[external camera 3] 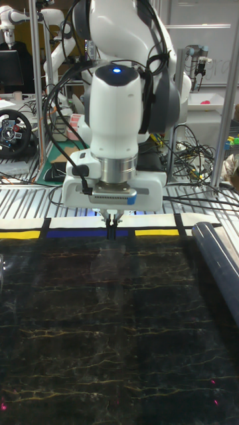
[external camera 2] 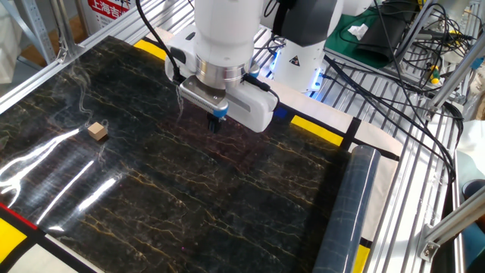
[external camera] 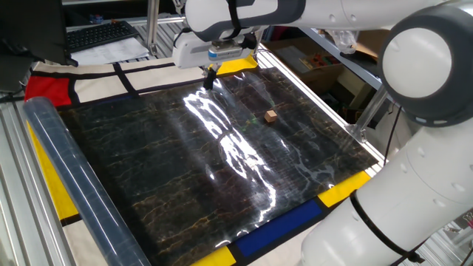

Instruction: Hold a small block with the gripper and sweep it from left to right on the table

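My gripper (external camera: 209,82) (external camera 2: 215,123) (external camera 3: 110,232) hangs straight down from the white wrist, high over the middle of the table. Its black fingers are pinched together with the tips well above the glossy surface. Nothing sits between the tips. A pale wooden cube (external camera: 270,115) (external camera 2: 96,130) lies loose on the black sheet, well apart from the gripper.
A clear plastic roll (external camera: 70,177) (external camera 2: 345,212) (external camera 3: 222,265) lies along one side of the sheet. Coloured cloth panels (external camera: 48,87) edge the table. Metal frame rails and cables (external camera 2: 424,91) stand just beyond it.
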